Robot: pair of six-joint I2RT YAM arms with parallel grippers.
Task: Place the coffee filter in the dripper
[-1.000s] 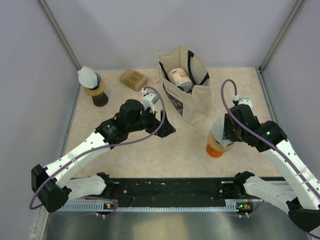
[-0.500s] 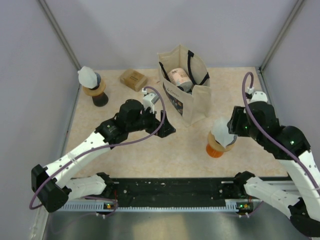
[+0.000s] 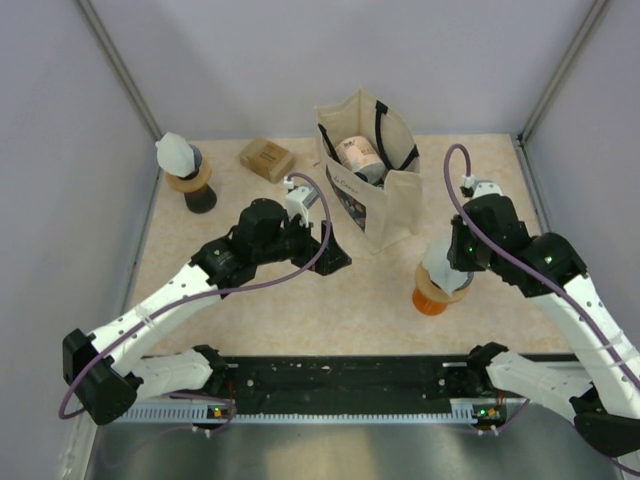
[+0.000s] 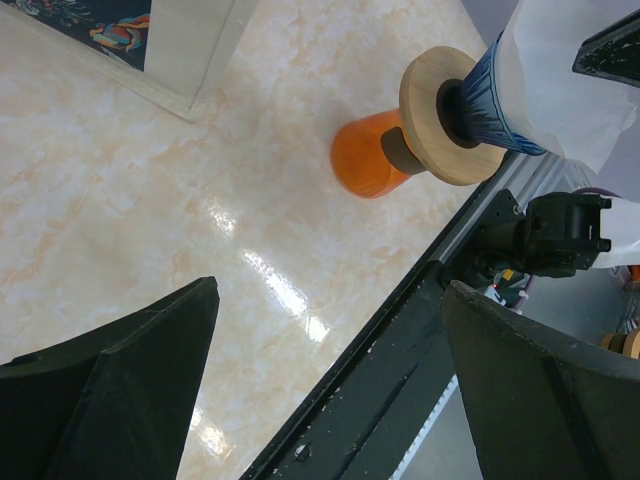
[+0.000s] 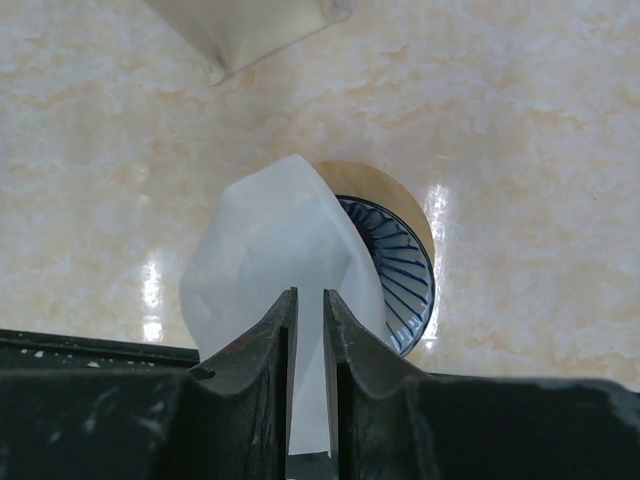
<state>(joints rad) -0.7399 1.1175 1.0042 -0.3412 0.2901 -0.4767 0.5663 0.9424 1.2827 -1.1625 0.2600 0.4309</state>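
The white paper coffee filter (image 5: pixel 260 260) stands in the blue-striped dripper (image 5: pixel 400 270), which sits on a wooden collar over an orange cup (image 3: pixel 430 298). The filter leans out over the dripper's left rim. My right gripper (image 5: pixel 308 293) is right above it, its jaws nearly together with nothing between them. In the top view the right gripper (image 3: pixel 456 257) hangs over the filter (image 3: pixel 437 266). My left gripper (image 3: pixel 335 258) is open and empty, left of the dripper; the left wrist view shows the filter (image 4: pixel 560 80) and the orange cup (image 4: pixel 365 160).
A beige tote bag (image 3: pixel 385 205) with a can inside stands behind the dripper. A second dripper with a filter (image 3: pixel 183 165) stands at the back left, next to a small brown box (image 3: pixel 267 158). A black rail (image 3: pixel 340 375) runs along the near edge.
The right arm rose and swung right half a second ago, and has now come back down over the dripper. The filter stayed at the dripper. The left arm has not moved.
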